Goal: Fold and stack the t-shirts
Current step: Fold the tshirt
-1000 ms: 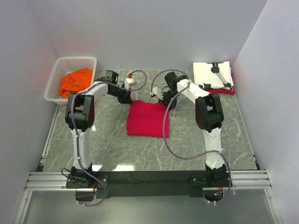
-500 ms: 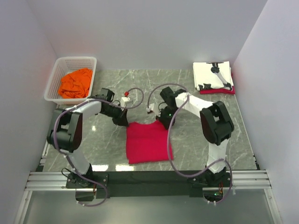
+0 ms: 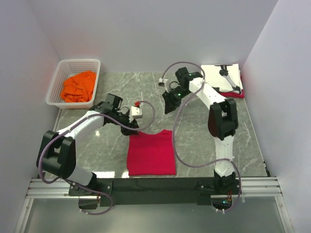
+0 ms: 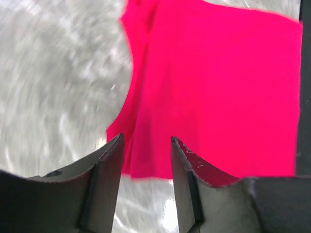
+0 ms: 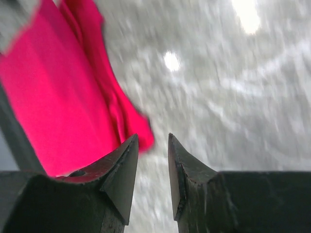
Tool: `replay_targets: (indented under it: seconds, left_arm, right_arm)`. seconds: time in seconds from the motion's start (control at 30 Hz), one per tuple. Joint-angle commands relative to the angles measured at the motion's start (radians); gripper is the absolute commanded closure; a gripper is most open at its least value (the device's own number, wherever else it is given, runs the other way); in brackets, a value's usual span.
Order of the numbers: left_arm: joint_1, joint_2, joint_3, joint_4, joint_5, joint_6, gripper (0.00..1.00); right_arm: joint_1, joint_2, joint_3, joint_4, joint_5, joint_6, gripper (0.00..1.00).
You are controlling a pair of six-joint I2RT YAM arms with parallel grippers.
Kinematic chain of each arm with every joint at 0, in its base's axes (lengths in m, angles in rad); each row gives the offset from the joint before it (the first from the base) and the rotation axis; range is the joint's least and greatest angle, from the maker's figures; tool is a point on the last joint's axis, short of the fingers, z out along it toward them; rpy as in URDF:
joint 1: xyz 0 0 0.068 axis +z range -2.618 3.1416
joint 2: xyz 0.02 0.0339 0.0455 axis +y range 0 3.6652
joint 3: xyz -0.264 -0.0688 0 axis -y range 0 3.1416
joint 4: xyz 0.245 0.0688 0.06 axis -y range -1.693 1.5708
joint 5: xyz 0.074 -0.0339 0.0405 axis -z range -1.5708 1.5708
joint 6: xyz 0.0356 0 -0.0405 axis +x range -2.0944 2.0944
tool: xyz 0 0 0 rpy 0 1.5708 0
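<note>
Crimson tee (image 3: 151, 153) lies flat on the marble table (image 3: 97, 155), close to the arm bases and centred between both arms, likely so each arm can take one side for the next fold. Far right of the crimson tee: white printed tee (image 3: 214, 75) on a second red garment (image 3: 234, 94), looks like the finished pile. Far left of it: orange tee (image 3: 77, 87), bunched in the lattice basket (image 3: 58, 73), not folded yet. Left gripper (image 4: 146, 141) hangs over the crimson tee's far-left corner, jaws spread, nothing between them. Right gripper (image 5: 153, 138) sits beyond its far edge, clear of it, narrow gap, empty. Crimson tee: near-rectangular, mostly smooth, folded-in layer with a curved edge along one side, far edge slightly uneven.
</note>
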Motion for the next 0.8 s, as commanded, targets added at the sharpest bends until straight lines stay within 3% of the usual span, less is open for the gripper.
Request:
replay_targets:
  seconds: [0.0,0.23,0.6,0.77]
  left_arm:
    - [-0.081,0.039,0.044,0.050,-0.017,0.133,0.51]
    - [-0.214,0.157,0.076,0.140,-0.093,0.167,0.50]
    - [-0.270,0.280,0.139,0.114,-0.111,0.181,0.56]
    - [-0.286,0.315,0.173,0.078,-0.099,0.188,0.61]
  right_arm:
    - [0.040,0.137,0.111,-0.080,-0.171,0.108,0.61]
    - [0.104,0.258,0.146,-0.038,-0.208,0.153,0.62]
    - [0.147,0.321,0.044,0.019,-0.244,0.183,0.59]
    - [0.150,0.379,0.063,0.004,-0.257,0.211,0.66]
